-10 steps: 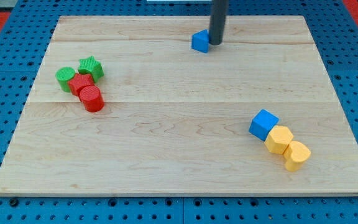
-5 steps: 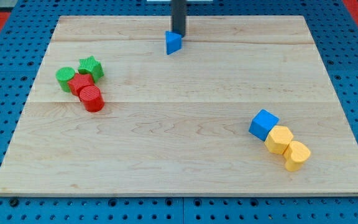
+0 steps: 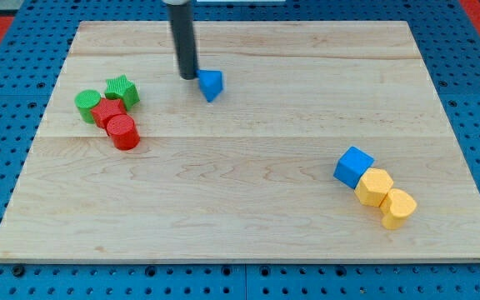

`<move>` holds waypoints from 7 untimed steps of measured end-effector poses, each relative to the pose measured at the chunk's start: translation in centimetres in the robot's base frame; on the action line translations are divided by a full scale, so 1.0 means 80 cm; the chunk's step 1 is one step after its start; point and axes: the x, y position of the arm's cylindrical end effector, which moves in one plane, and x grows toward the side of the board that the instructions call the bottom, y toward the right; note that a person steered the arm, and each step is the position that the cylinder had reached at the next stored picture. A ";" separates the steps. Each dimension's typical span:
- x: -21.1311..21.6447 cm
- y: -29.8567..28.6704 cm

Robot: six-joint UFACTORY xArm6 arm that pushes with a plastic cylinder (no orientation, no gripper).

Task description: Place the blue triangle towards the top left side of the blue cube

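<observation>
The blue triangle (image 3: 212, 84) lies on the wooden board (image 3: 248, 208), above its middle and left of centre. My tip (image 3: 188, 77) stands just to the triangle's left, touching or nearly touching it. The blue cube (image 3: 353, 166) sits far off at the view's lower right.
Two yellow blocks (image 3: 374, 187) (image 3: 398, 207) lie against the blue cube's lower right side. At the view's left there is a cluster: a green cylinder (image 3: 87, 106), a green star (image 3: 122, 90), a red block (image 3: 107, 111) and a red cylinder (image 3: 123, 132).
The blue triangle has slid left and down the board, from near the top edge. My tip has gone from the triangle's right, over its top, to its left side.
</observation>
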 end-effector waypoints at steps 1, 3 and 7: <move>0.032 0.084; 0.040 0.155; 0.105 0.086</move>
